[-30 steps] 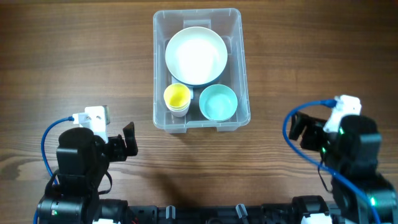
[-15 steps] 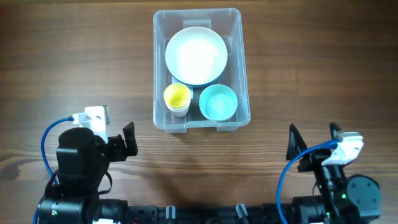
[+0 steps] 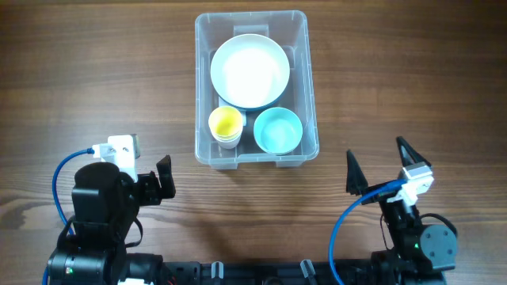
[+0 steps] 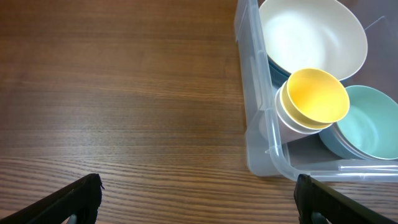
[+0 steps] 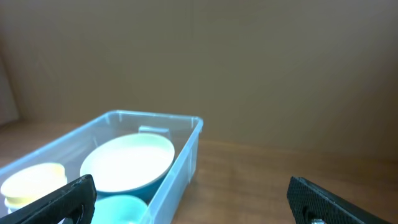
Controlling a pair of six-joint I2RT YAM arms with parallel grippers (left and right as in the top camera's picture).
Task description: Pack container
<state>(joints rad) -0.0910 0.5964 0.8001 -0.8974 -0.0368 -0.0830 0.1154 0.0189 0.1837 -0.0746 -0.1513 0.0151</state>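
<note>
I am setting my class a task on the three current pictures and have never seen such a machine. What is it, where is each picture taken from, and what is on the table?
Two robot arms sit at a wooden table. One picture looks down from above; the other two come from cameras on the wrists, with dark fingertips at the bottom corners. The left gripper and right gripper are both open and hold nothing. The clear container holds a white bowl, a yellow cup and a turquoise bowl.

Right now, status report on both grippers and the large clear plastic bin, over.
Left gripper open, empty; right gripper open, empty. Large clear rectangular plastic bin holds white bowl, yellow cup, teal bowl. No obstruction seen near it.
</note>
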